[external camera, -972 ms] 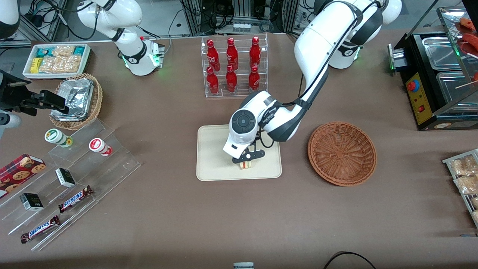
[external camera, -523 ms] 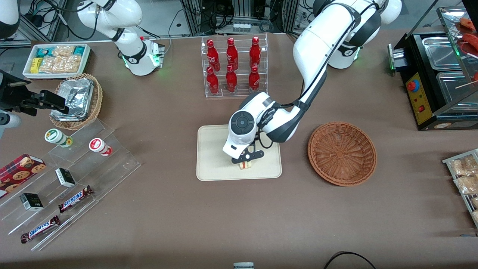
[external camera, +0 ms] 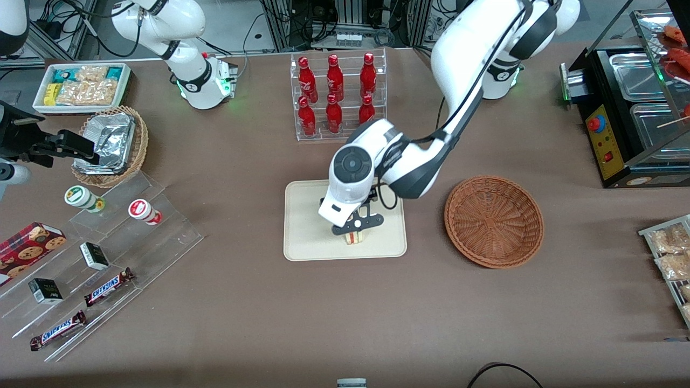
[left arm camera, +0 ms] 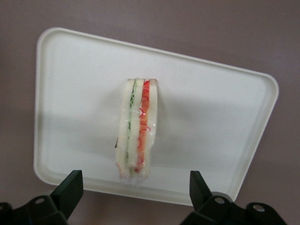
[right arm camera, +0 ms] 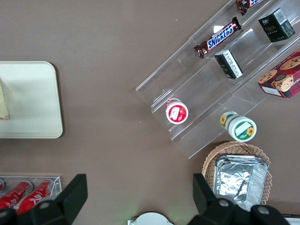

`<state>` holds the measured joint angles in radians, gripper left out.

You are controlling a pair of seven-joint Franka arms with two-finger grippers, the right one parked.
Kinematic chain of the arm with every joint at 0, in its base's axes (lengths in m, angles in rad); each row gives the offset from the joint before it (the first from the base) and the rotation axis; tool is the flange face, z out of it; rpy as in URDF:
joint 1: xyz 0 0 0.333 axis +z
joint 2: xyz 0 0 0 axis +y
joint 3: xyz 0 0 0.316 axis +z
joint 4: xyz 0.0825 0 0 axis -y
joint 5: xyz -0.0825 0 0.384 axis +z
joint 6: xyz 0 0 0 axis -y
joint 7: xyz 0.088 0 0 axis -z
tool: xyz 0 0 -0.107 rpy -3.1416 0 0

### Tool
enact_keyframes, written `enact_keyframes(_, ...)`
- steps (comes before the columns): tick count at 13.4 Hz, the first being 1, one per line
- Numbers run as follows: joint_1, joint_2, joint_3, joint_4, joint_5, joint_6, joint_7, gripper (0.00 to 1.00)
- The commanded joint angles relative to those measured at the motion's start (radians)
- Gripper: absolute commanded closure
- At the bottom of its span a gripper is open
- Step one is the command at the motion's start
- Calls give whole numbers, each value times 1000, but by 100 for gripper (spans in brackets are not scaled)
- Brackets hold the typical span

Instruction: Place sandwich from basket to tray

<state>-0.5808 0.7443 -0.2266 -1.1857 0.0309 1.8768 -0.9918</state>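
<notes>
The sandwich stands on its edge on the cream tray, wrapped in clear film, with green and red filling layers showing. My left gripper is open and hangs just above the sandwich, with its fingers spread wide apart and clear of it. The reddish-brown wicker basket lies empty beside the tray, toward the working arm's end of the table.
A clear rack of red bottles stands farther from the front camera than the tray. A clear stepped shelf with snack bars and cups and a tan foil basket lie toward the parked arm's end. A black food warmer stands toward the working arm's end.
My left gripper has risen a little off the sandwich, which stays on the tray. The arm's elbow has lifted.
</notes>
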Motion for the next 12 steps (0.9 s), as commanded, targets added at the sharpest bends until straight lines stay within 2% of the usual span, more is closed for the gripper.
enact_keyframes(1, 50, -80, 1, -20, 1, -79, 106, 0)
enact_keyframes(5, 123, -114, 12, -25, 18, -154, 223, 0)
enact_keyframes(7, 203, -157, 12, -58, 20, -200, 370, 0)
enact_keyframes(12, 373, -273, 12, -190, 55, -206, 600, 0)
